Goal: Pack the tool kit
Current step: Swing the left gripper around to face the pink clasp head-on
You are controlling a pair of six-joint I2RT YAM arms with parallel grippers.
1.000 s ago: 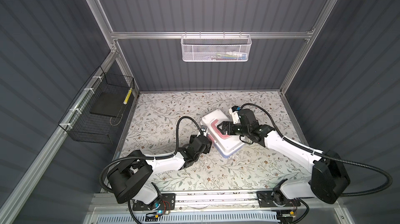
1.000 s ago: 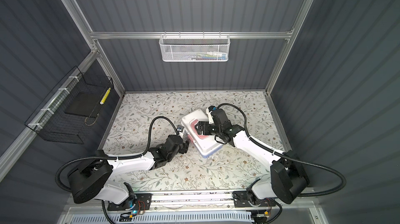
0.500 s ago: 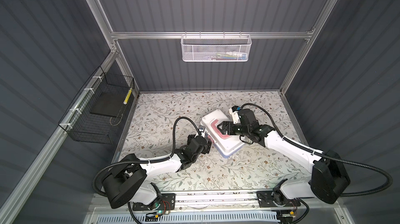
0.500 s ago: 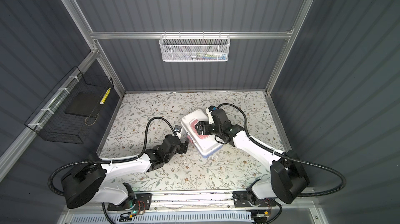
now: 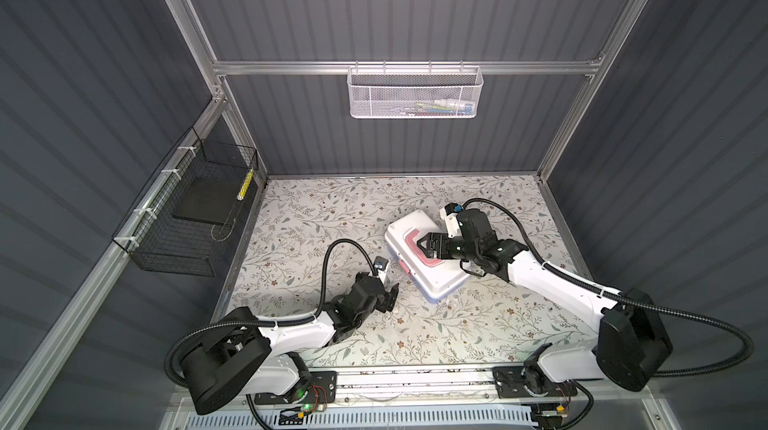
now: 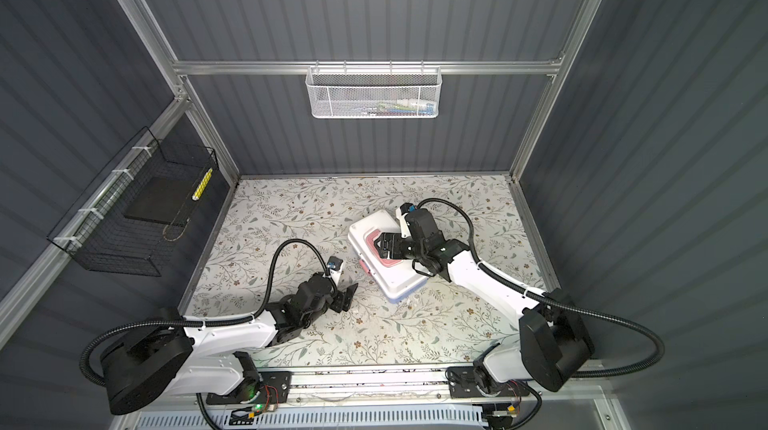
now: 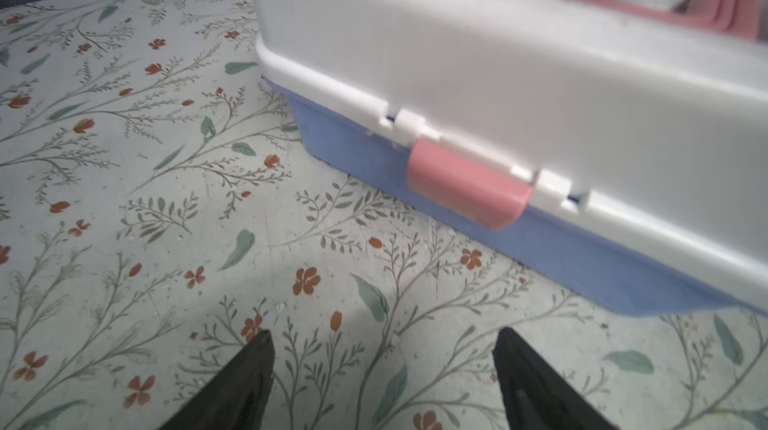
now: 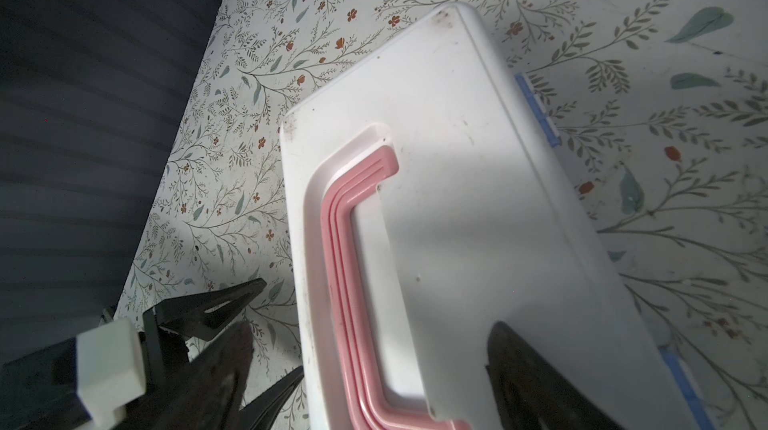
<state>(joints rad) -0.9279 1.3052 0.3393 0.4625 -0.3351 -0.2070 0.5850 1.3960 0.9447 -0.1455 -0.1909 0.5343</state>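
Trouble could start at the pink latch. The tool kit sits shut on the table, a bit right of the middle, with its latch side turned to the left and near. The latch hangs down over the blue base, but I cannot tell if it has clicked in.

The left gripper is backing away from the box, low, just beside that side, with its fingers wide and holding nothing. If it pushes the latch, the box may slide away to the right and far, because nothing grips it.

The right gripper hangs over the white lid, above the pink handle. Its fingers are wide too, and empty. I cannot tell if it touches the lid. The handle lies flat in its groove, so fingers could slip off it. And if the box gets lifted with the latch loose, the lid could flop open and whatever is inside could spill out.
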